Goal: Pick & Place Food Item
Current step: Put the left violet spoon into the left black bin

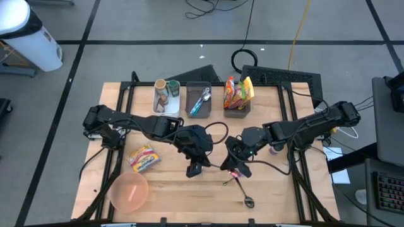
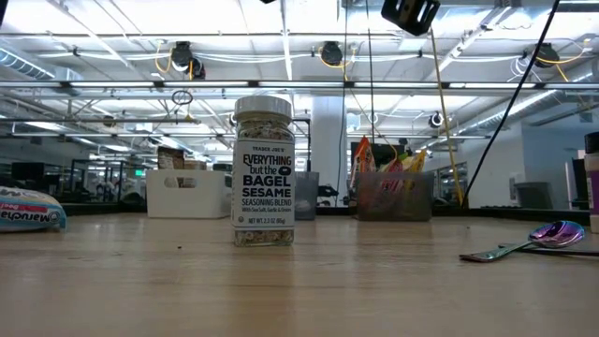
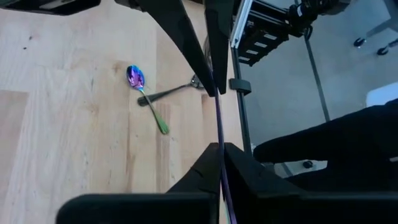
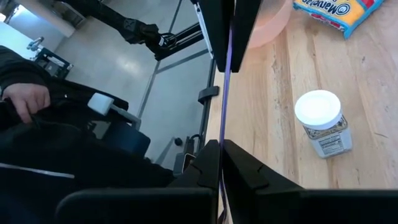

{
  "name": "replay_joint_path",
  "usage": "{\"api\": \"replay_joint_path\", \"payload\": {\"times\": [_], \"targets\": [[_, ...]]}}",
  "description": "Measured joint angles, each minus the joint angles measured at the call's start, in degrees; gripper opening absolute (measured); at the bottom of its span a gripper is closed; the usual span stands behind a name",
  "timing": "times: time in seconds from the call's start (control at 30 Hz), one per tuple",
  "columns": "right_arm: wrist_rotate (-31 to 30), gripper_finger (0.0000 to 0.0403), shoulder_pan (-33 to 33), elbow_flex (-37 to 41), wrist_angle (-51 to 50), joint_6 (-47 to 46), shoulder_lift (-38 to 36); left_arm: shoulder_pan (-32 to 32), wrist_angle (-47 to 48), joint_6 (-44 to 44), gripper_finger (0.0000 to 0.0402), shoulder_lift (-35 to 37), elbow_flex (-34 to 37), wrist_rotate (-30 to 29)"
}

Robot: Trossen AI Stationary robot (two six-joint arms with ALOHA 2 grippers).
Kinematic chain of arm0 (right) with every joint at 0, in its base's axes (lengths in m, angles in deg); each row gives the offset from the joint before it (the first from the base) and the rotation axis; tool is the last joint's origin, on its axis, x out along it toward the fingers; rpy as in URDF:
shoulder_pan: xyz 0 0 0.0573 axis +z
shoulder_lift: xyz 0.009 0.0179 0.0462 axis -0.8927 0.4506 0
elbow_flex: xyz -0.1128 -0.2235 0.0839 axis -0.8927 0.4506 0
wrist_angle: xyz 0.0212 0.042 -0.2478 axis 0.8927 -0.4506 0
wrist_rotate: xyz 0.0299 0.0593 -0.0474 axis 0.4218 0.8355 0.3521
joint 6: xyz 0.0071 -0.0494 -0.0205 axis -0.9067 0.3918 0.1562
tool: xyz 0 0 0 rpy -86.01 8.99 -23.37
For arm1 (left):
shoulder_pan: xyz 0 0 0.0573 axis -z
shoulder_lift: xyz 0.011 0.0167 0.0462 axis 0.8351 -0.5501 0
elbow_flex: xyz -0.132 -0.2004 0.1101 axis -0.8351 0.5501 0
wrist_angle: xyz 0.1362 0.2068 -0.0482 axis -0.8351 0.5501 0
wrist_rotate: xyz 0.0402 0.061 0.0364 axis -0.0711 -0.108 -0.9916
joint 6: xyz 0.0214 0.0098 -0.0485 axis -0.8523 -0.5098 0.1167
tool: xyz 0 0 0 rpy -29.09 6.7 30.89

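A thin purple strip (image 3: 217, 118) runs straight between my two grippers above the middle of the table; what it is I cannot tell. My left gripper (image 1: 196, 167) and my right gripper (image 1: 237, 165) face each other, each shut on one end of it. A seasoning jar (image 2: 263, 173) with a white lid stands upright on the table below them. A yellow and blue food packet (image 1: 144, 157) lies flat at the left. An iridescent spoon (image 1: 246, 198) lies near the front edge. My left gripper pinches the strip's one end (image 3: 220, 144) between its two fingers, coming slanting down from the table's left. The strip runs on from there in a straight, taut line, clear of the table. My right gripper pinches the other end (image 4: 222, 140) between its two fingers, coming from the table's right at a slight downward slant. In the left wrist view its fingers (image 3: 214, 56) close on the strip, which stays clear of the table.
A pink bowl (image 1: 129, 192) sits at the front left. Three bins stand along the far edge: a white one (image 1: 167, 98), a grey one with cutlery (image 1: 199, 99), one with snack packets (image 1: 238, 98). A person's hand (image 4: 25, 102) shows beyond the table's near edge.
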Motion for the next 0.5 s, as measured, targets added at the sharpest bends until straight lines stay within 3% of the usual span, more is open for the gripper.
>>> {"api": "replay_joint_path", "payload": {"times": [0.33, 0.5], "targets": [[0.61, 0.0008, 0.02, 0.00, 1.37, -1.09, 0.04, 0.00, -0.05, -0.02, 0.0005, 0.03, 0.00, 1.49], [0.31, 0.0062, -0.13, 0.00, 2.37, -3.04, 0.02, 0.21, 0.11, -0.04, 0.0005, 0.08, 0.00, 2.94]]}}
